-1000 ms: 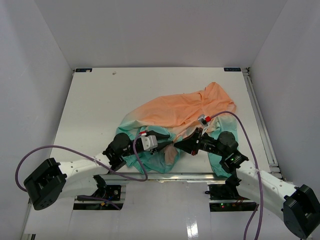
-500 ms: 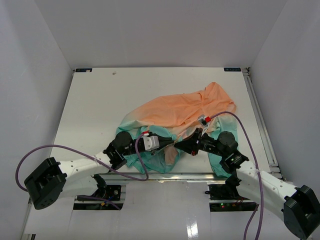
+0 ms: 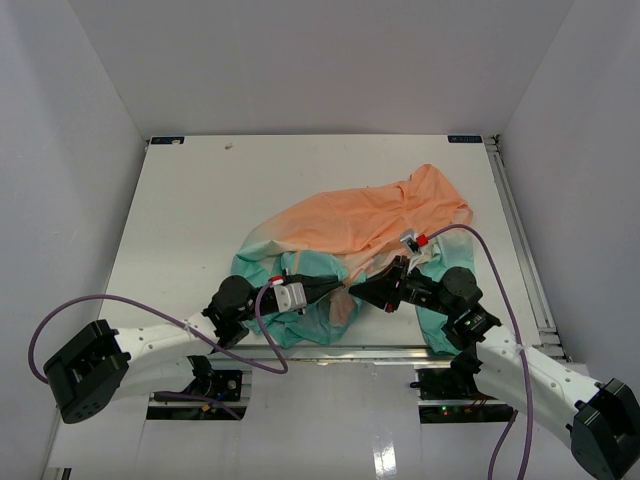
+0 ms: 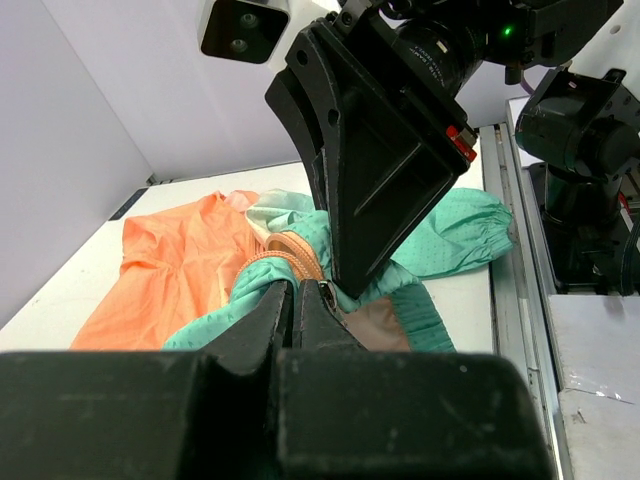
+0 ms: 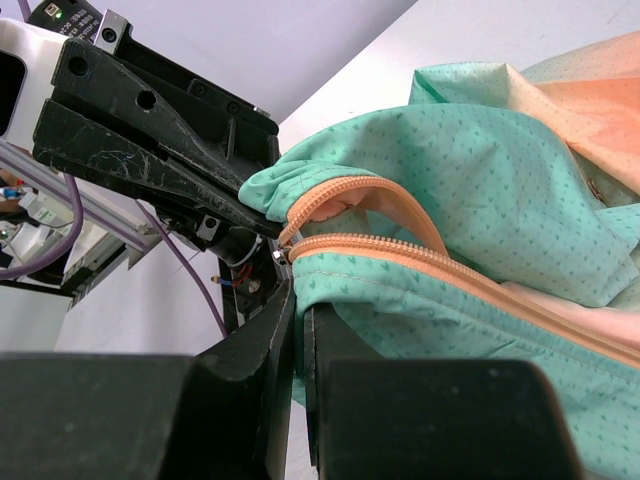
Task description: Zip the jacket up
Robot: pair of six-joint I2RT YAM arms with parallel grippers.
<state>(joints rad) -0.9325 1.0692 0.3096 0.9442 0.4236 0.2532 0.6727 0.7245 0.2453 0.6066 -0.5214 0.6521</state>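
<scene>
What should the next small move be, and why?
Probably ease the left gripper along the zipper, away from the right gripper: both are shut at the lower end of the jacket, and the teeth above the slider gape apart.

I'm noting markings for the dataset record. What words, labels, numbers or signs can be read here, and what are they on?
Nothing in any view can be read as text.
Two dark strips on the far edge of the table, one near each corner: possibly labels, too small to read.
The jacket: no print, tag or logo shows.
</scene>
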